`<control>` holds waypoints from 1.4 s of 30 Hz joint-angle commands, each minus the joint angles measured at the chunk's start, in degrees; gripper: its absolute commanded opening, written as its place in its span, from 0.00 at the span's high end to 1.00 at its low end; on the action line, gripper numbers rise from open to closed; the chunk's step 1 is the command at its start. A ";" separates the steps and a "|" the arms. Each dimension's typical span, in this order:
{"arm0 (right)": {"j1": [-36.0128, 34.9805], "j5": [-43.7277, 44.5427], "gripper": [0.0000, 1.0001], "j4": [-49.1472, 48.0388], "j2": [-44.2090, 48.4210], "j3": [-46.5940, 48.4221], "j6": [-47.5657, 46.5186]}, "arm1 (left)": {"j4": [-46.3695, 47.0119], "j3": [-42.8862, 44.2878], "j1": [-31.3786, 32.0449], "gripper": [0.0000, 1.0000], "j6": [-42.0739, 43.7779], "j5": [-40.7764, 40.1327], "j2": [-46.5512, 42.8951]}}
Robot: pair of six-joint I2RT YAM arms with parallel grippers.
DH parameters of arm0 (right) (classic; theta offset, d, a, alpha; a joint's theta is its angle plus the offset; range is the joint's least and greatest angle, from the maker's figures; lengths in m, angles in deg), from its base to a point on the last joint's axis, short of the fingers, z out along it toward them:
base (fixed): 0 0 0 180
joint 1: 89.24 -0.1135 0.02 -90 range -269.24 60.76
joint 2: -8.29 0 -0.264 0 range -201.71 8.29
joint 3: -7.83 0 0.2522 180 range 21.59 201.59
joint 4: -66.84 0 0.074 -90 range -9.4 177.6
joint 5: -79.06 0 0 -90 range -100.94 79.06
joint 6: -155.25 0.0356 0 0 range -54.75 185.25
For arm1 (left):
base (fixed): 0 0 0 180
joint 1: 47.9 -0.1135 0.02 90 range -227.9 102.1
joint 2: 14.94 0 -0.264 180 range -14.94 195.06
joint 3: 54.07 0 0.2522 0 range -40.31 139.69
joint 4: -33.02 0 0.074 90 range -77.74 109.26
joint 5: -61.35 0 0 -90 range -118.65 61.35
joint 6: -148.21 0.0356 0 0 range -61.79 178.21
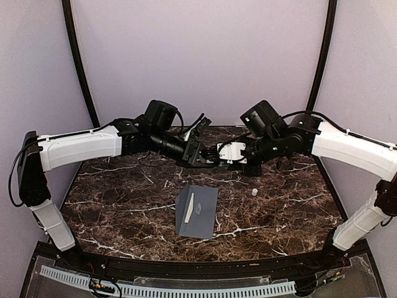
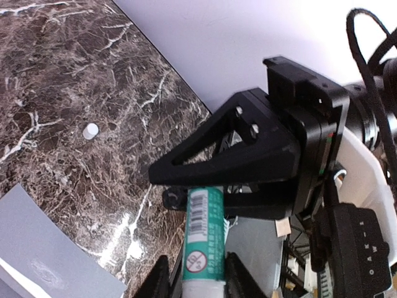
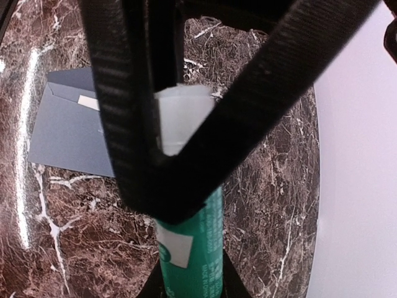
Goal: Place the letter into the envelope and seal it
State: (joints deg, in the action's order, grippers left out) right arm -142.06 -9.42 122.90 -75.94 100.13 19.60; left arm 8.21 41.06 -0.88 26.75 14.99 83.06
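grips one green glue stick [image 2: 203, 230] in mid-air, in the upper middle of the top view — left gripper [image 2: 197, 280] opening round the barrel at the bottom edge of its own view, right gripper [image 3: 189, 287] clamped on it, with the other arm's black fingers crossing the tube further up in each wrist view. could easily lever the stick askew or pop it free of one grasp by pulling or twisting out of step, and would drop it onto the stone by letting go on one side before the other is firm. might also smear what looks like the bared white tip on a finger, given so little room between the two. leaves the small white cap [image 1: 254, 191] lying loose right of centre, well apart from everything — liable to roll if nudged. shows the envelope [image 1: 200, 214] flat in the lower middle of the top view, well below the grippers, with only a cream sliver of the letter [image 1: 188, 208] along its left edge; seems tucked in, flap not yet glued down, so could slide on that slick top under a careless pass. rests all of it on a dark brown marble-patterned table [image 1: 124, 198] with white veins and glare streaks, closed in by pale lilac walls [image 1: 198, 62] and black poles [image 1: 77, 62] toward the upper corners.
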 commanded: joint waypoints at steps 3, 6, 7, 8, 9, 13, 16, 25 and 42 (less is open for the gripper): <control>4.02 -13.29 0.97 -2.46 -0.54 5.71 11.00 | 12.02 -7.30 -0.36 0.61 3.71 -13.64 -11.94; 7.43 -22.85 0.97 -2.39 -0.79 8.00 16.57 | 27.45 -15.25 -0.09 0.58 1.28 -18.96 -16.49; 8.32 -26.26 0.97 -2.40 -0.93 8.55 17.99 | 36.44 -19.86 0.28 0.57 0.73 -20.01 -18.16; 9.25 -29.64 0.97 -2.40 -0.96 9.04 19.58 | 41.32 -23.69 0.62 0.56 0.22 -22.13 -18.70; 9.92 -32.91 0.97 -2.75 -0.90 9.34 21.13 | 49.34 -25.06 1.52 0.56 0.33 -23.22 -19.09; 12.16 -41.52 0.97 -3.99 -1.45 10.10 27.03 | 61.59 -27.74 3.79 0.56 2.68 -26.18 -17.45; 15.13 -51.03 0.97 -5.58 -1.71 9.53 30.15 | 69.20 -28.09 4.56 0.54 1.97 -26.68 -14.68; 16.39 -59.68 0.95 -9.92 -3.13 7.46 35.91 | 76.09 -24.43 6.00 0.53 2.35 -24.97 -6.69; 16.78 -62.28 0.93 -11.75 -4.52 6.36 38.34 | 84.56 -18.64 6.63 0.71 -1.46 -22.85 2.83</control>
State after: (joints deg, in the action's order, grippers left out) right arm -125.55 -69.59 113.13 -79.87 106.95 57.06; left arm 88.88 20.47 5.53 25.85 -8.68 85.64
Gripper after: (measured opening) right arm 0.171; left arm 0.306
